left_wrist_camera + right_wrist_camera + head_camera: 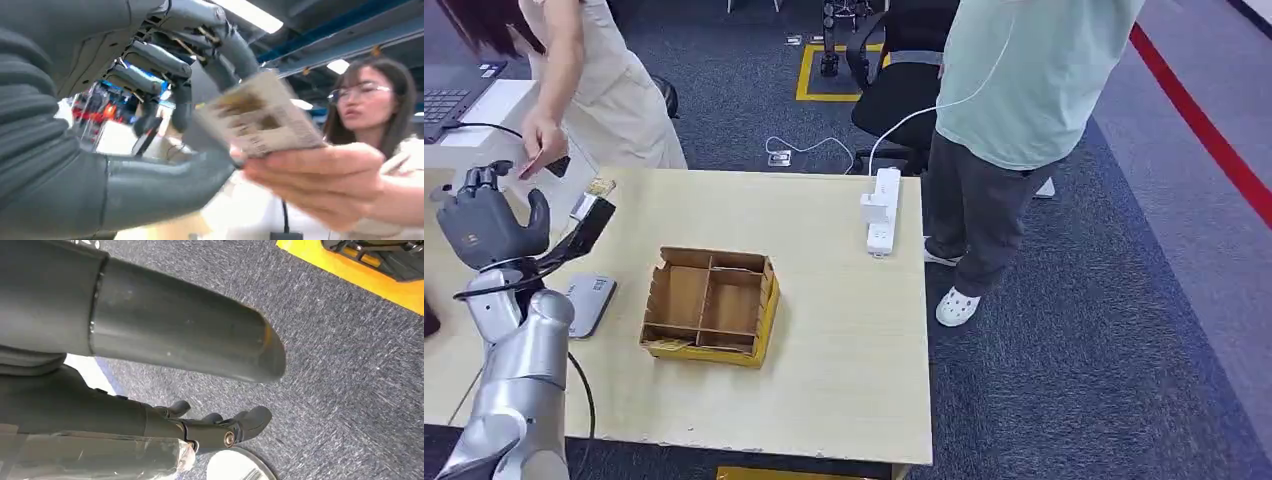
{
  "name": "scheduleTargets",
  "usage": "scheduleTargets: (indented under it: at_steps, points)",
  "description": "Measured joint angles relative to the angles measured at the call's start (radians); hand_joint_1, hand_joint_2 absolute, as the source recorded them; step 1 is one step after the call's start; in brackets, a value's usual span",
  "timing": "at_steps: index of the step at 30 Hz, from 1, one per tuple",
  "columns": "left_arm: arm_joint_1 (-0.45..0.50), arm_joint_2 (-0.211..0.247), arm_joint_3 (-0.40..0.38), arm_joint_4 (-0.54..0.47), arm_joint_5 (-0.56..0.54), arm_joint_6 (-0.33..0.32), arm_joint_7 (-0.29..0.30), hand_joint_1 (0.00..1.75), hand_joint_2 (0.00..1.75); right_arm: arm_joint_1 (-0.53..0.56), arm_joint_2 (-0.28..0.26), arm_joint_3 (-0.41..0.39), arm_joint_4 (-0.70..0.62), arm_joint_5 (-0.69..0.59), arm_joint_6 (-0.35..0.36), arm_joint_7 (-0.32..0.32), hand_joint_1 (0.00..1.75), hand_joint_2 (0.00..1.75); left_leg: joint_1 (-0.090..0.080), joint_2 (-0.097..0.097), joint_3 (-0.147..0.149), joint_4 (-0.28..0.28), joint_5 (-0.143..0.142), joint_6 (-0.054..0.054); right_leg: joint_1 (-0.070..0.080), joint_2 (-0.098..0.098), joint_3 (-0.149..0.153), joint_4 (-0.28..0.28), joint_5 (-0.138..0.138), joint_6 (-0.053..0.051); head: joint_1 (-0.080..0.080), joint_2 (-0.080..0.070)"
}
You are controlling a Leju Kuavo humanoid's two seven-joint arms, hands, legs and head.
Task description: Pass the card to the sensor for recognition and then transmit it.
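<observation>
At ten o'clock over the pale wooden bench (844, 330), left hand (484, 225), fingers (160, 60) apart; printed beige card (260, 117) held in a person's hand (325, 180), near the thumb.

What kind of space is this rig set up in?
Likely an office-style robot lab or test area: grey carpet with red and yellow floor tape, a black office chair, a laptop on a side desk, and a power strip on the wooden table.

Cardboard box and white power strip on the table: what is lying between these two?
Nothing. In the head view, the tabletop is bare between the cardboard box and the white power strip.
</observation>
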Motion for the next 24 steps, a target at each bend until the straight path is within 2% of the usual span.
scheduleTargets:
  at_steps: [2,3,5,9,12,16,18,21,23,24]
  points:
    - [-0.006,0.021,-0.045,0.042,0.062,-0.034,0.02,0.0,1.75,0.0,0.0,0.0,0.0,0.0,0.0,0.0,0.0,0.0,0.0,0.0,0.0,0.0,0.0,0.0,0.0,0.0,0.0,0.0,0.0,0.0,0.0,0.0]
    - [-0.009,0.031,-0.071,0.054,0.102,-0.074,0.023,0.0,1.75,0.001,0.0,0.0,0.0,-0.001,0.0,0.0,0.0,0.0,0.0,0.0,0.0,0.0,0.0,0.0,0.0,0.0,0.0,0.0,0.0,0.0,0.0,0.0]
    - [-0.012,0.065,-0.139,0.067,0.205,-0.191,0.03,0.0,1.75,0.002,0.0,0.0,0.0,-0.001,-0.002,-0.003,0.0,0.0,0.0,0.001,0.0,0.0,0.0,0.0,0.0,0.0,0.0,0.0,0.0,0.0,0.0,0.0]
    - [-0.014,0.14,-0.257,0.061,0.349,-0.373,0.045,0.0,1.75,0.005,0.0,-0.001,0.0,-0.003,-0.003,-0.006,0.0,0.0,0.0,0.002,0.0,0.0,0.001,0.0,0.0,0.003,-0.001,0.0,0.001,-0.001,0.0,0.0]
    - [-0.014,0.184,-0.315,0.048,0.377,-0.408,0.055,0.0,1.75,0.007,0.0,-0.001,0.001,-0.004,-0.005,-0.007,0.0,0.0,0.0,0.002,0.0,0.0,0.001,0.0,0.0,0.002,-0.001,0.0,0.001,-0.001,0.0,0.0]
    - [-0.014,0.211,-0.352,0.041,0.386,-0.426,0.052,0.0,1.75,0.007,0.0,-0.002,0.001,-0.004,-0.006,-0.007,0.0,0.0,0.0,0.002,-0.001,0.0,0.001,0.0,0.0,0.002,-0.001,0.0,0.001,-0.001,0.0,0.0]
    - [-0.013,0.238,-0.377,0.024,0.439,-0.541,0.023,0.0,1.75,0.007,-0.001,-0.002,0.001,-0.003,-0.01,-0.007,0.0,0.0,0.0,0.002,-0.001,0.0,0.001,0.0,0.0,0.002,-0.001,0.0,0.001,-0.001,0.0,0.0]
    - [0.008,0.338,-0.435,-0.059,0.564,-0.773,-0.024,0.0,1.75,0.008,-0.006,-0.003,0.001,-0.002,-0.017,-0.02,0.0,0.0,0.001,0.007,-0.001,-0.001,0.001,0.0,0.001,0.008,-0.002,0.002,0.001,-0.001,0.0,0.0]
    - [0.051,0.481,-0.479,-0.173,0.701,-0.943,-0.046,0.0,1.75,0.009,-0.01,-0.008,0.002,-0.005,-0.018,-0.033,0.0,0.0,0.002,0.015,-0.002,-0.001,0.0,-0.001,0.002,0.015,-0.005,0.002,0.002,-0.003,0.0,0.0]
    - [0.072,0.527,-0.488,-0.224,0.749,-0.98,-0.055,0.0,1.75,0.01,-0.013,-0.011,0.002,-0.007,-0.019,-0.037,0.0,0.0,0.002,0.016,-0.003,-0.001,-0.001,-0.002,0.002,0.017,-0.007,0.003,0.002,-0.003,0.0,0.0]
